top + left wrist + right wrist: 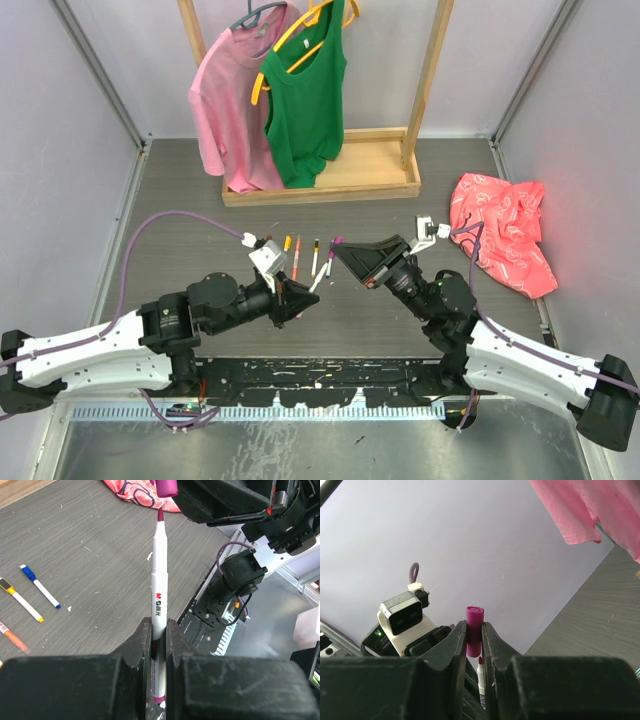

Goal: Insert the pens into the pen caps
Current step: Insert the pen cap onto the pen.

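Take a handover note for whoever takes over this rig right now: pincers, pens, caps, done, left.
Left pincer: shut on the white-barrelled, magenta-tipped marker pen.
Right pincer: shut on the short magenta plastic cap, close to that tip, not on it yet.
Grey table: blue-ended pen, yellow-ended pen and orange pen lie loose; capped or not, unclear.
Done: pen and cap picked, roughly lined up.
Left: press them together, then check the rest.

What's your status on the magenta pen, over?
Left gripper shut on magenta pen. Right gripper shut on magenta cap. Tip just short of cap, not yet in. Nothing between them.
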Robot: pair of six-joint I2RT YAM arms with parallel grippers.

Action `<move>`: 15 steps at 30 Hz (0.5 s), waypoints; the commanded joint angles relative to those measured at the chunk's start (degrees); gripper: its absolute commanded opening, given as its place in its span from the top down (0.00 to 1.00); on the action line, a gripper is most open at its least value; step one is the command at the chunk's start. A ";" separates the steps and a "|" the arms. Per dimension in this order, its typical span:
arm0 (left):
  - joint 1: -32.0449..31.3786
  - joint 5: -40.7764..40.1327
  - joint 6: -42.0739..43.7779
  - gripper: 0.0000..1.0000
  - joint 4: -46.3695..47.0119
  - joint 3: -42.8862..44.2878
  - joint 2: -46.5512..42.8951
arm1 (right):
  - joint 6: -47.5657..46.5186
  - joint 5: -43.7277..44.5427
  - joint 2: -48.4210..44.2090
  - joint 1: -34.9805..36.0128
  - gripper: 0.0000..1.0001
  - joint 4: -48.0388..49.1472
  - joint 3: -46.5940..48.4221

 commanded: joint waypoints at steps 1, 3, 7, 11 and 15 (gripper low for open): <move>-0.22 0.24 0.52 1.00 4.29 0.60 -0.15 | 0.39 -0.51 0.53 -0.15 1.00 1.11 2.98; -0.17 0.13 0.48 1.00 4.29 0.55 -0.20 | 0.44 -0.92 0.83 -0.14 1.00 0.90 3.24; -0.20 -0.13 0.44 1.00 4.29 0.44 -0.50 | 0.37 -1.30 1.34 -0.14 1.00 0.16 3.38; -0.17 -0.54 0.53 1.00 4.21 0.35 -0.67 | 0.52 -1.52 1.48 -0.14 1.00 -0.04 3.20; -0.20 -1.12 0.61 1.00 4.11 0.33 -0.76 | 0.49 -1.91 1.42 -0.14 1.00 -0.26 3.31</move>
